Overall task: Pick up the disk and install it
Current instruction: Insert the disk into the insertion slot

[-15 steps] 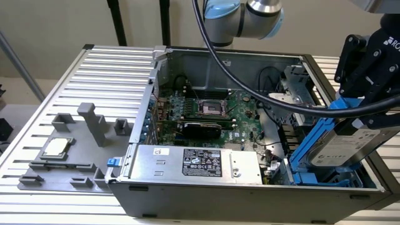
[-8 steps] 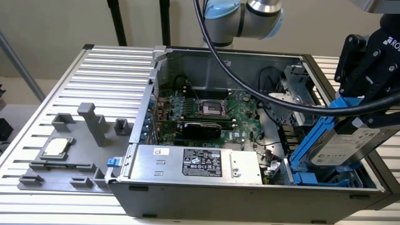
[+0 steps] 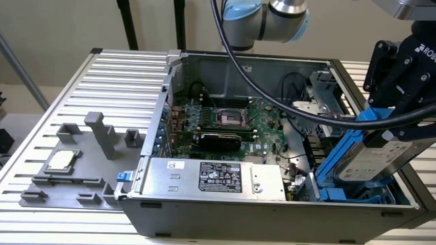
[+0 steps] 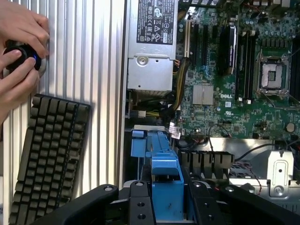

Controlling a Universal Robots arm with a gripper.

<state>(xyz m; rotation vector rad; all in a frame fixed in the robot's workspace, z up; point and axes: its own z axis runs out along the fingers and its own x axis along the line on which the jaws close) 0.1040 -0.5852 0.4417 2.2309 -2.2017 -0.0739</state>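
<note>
The disk (image 3: 378, 161), a silver-grey drive with a white label in a blue carrier, hangs tilted at the exterior view's right, over the open computer case (image 3: 272, 217). My gripper (image 3: 393, 133) is shut on its upper part. The disk's lower end reaches down to the blue drive bay (image 3: 338, 194) in the case's near right corner; whether it touches the bay I cannot tell. In the wrist view the blue carrier (image 4: 166, 180) stands between my black fingers (image 4: 140, 204), with the bay's blue rails (image 4: 147, 143) just beyond it.
Inside the case lie the green motherboard (image 3: 225, 120) and a silver power-supply box (image 3: 214, 178). A thick black cable (image 3: 286, 104) crosses above them. A grey fixture (image 3: 102, 135) holds a small square chip (image 3: 60, 161). A keyboard (image 4: 49, 154) and a person's hands (image 4: 18, 28) on a black knob are beside the case.
</note>
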